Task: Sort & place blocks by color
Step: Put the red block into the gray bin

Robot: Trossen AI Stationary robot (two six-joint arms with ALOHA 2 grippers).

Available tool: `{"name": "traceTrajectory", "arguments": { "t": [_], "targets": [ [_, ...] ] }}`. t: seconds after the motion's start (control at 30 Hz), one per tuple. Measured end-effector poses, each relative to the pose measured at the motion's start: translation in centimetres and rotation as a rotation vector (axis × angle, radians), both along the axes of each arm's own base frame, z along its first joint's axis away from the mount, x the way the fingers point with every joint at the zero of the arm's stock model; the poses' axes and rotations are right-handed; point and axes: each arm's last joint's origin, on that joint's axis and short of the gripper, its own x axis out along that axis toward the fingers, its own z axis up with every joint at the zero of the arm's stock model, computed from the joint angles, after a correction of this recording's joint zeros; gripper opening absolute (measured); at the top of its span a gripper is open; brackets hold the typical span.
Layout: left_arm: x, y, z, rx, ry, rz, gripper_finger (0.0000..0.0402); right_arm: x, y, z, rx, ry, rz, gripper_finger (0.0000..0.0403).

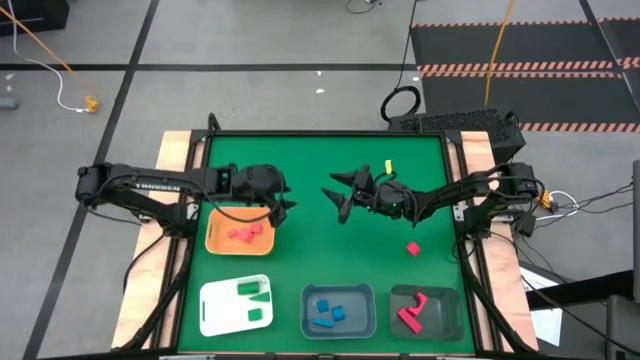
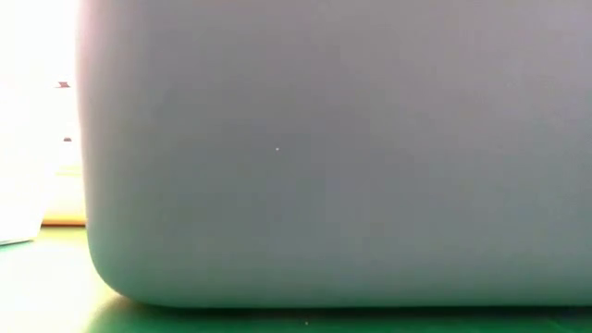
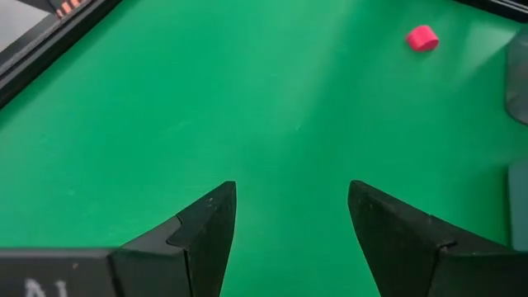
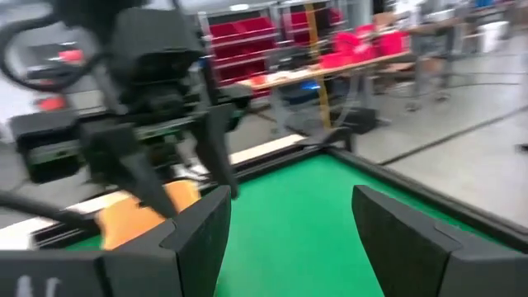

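Left gripper hangs beside the orange tray, fingers spread and empty; right gripper hovers mid-table, fingers also apart, holding nothing. One red block lies loose on the green mat, above the grey tray; other blocks sit sorted in trays.

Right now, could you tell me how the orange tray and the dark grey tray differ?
The orange tray sits under the left gripper; the dark grey tray sits at the front right corner. The orange tray holds small red blocks; the dark grey tray holds longer red bars. Both hold only red pieces.
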Motion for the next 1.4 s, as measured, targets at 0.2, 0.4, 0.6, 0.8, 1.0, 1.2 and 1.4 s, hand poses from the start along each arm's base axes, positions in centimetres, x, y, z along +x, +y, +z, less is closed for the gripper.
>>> {"name": "traceTrajectory", "arguments": {
  "t": [0.2,0.4,0.6,0.8,1.0,1.2,1.4],
  "targets": [
    [0.1,-1.1,0.0,-0.012,-0.008,-0.033,0.0237,0.1,0.2,0.3,0.002,-0.033,0.08,0.0244],
    [0.3,-2.5,0.1,-0.016,-0.021,-0.085,0.0237,0.2,1.1,0.5,-0.001,-0.05,0.212,0.0244],
    [0.4,-3.9,0.4,-0.014,-0.053,-0.14,0.0237,0.1,2.6,1.1,-0.086,-0.082,0.425,0.0244],
    [0.3,-5.2,0.4,-0.011,-0.059,-0.164,0.0237,-0.6,2.8,2.2,-0.047,-0.074,0.497,0.0244],
    [0.2,-6.4,0.4,0.002,-0.061,-0.176,0.0237,-2.6,3.1,4.2,0.002,0.011,0.511,0.0244],
    [0.1,-6.9,0.5,0.023,-0.071,-0.155,0.0237,-4.9,4.0,7.0,-0.032,-0.028,0.547,0.0244],
    [0.3,-6.9,0.8,0.027,-0.105,-0.145,0.0237,-6.3,4.6,7.9,-0.227,0.013,0.57,0.0244]
  ]
}}
